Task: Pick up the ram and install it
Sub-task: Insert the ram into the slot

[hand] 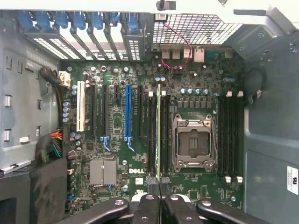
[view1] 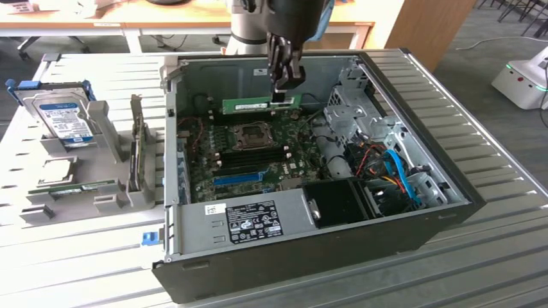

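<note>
Green, thin and long, the ram (view1: 248, 104) is pinched at one end between the closed-in black fingers of the gripper (view1: 283, 95). It hangs level above the motherboard (view1: 256, 157) inside the open, boxy metal case (view1: 283, 256). In the wrist view it shows edge-on as a slim strip along the black slots (hand: 165, 140), beside the square, silver-framed socket (hand: 193, 142).

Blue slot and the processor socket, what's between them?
Black memory slots, with the ram held edge-on above them by the gripper, in the wrist view.
</note>
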Available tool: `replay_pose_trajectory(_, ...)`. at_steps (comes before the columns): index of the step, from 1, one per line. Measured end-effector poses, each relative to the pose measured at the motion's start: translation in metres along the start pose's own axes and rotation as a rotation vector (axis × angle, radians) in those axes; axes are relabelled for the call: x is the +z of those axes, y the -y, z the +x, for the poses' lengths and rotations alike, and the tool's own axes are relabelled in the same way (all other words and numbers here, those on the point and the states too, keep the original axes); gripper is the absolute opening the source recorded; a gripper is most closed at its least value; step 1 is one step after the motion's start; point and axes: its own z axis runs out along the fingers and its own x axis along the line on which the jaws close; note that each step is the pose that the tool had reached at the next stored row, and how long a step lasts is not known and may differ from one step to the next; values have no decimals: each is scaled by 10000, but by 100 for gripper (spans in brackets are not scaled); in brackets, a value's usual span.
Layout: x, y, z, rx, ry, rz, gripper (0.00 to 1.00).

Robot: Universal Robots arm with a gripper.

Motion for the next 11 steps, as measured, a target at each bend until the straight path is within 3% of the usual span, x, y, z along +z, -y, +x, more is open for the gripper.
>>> replay_pose_trajectory(11, 168, 3, 3, 0, 0, 0, 12)
